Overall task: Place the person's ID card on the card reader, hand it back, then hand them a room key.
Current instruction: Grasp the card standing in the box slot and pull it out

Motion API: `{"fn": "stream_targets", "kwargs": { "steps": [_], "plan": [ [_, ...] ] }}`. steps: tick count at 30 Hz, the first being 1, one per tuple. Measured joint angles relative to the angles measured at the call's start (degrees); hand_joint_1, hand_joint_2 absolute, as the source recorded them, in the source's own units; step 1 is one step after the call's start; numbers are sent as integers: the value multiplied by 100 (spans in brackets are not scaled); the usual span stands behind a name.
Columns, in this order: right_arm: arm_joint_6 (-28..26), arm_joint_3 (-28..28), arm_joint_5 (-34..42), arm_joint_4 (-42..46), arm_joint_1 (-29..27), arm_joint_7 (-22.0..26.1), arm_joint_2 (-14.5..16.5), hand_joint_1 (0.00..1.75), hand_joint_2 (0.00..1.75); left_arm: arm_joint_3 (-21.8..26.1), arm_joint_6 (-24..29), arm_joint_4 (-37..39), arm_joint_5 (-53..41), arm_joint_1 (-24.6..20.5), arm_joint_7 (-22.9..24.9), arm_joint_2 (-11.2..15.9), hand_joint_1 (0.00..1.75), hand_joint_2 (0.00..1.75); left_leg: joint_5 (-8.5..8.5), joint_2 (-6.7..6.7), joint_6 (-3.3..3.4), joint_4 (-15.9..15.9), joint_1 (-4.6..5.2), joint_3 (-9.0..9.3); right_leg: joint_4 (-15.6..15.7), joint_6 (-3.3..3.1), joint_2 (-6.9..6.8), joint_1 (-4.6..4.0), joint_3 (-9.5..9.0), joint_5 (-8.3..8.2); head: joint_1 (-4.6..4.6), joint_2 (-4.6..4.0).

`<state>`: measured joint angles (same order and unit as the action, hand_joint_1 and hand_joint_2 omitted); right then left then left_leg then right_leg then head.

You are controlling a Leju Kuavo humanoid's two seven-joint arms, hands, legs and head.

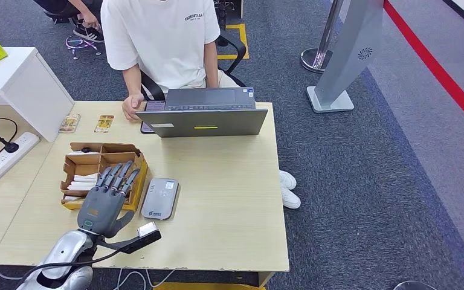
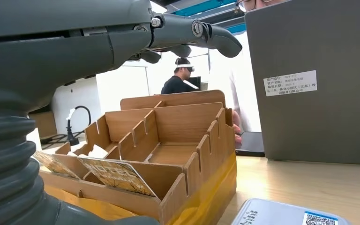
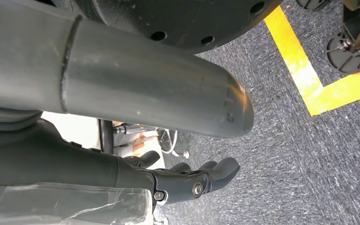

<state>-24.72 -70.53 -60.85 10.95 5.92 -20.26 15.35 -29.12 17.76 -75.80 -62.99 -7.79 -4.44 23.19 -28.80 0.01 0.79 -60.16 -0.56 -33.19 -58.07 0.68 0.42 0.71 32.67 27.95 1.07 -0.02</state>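
2 robot hands sit idle: left robot hand (image 1: pixel 104 199) spread over the cardboard organiser (image 1: pixel 90 163) stocked with key cards, beside the card reader (image 1: pixel 160 198); right robot hand (image 3: pixel 187 180) hangs loosely curled, empty.

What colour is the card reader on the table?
The card reader is light grey with rounded corners, clearest in the head view, lying beside the cardboard organizer.

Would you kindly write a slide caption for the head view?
Left hand hovers over the card box beside the card reader; a person sits behind a laptop.
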Motion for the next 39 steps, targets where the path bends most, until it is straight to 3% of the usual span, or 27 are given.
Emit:
{"fn": "stream_targets", "kwargs": {
  "steps": [39],
  "plan": [
    [86, 1, -4, 0, 1, -69, -40, 0, 0, 481, -42, 503, 2, -345, 81, -212, 0, 175, 0, 0, 0, 0, 0, 0, 0, 0, 0, 0, 0, 0, 1, 0]
  ]
}}
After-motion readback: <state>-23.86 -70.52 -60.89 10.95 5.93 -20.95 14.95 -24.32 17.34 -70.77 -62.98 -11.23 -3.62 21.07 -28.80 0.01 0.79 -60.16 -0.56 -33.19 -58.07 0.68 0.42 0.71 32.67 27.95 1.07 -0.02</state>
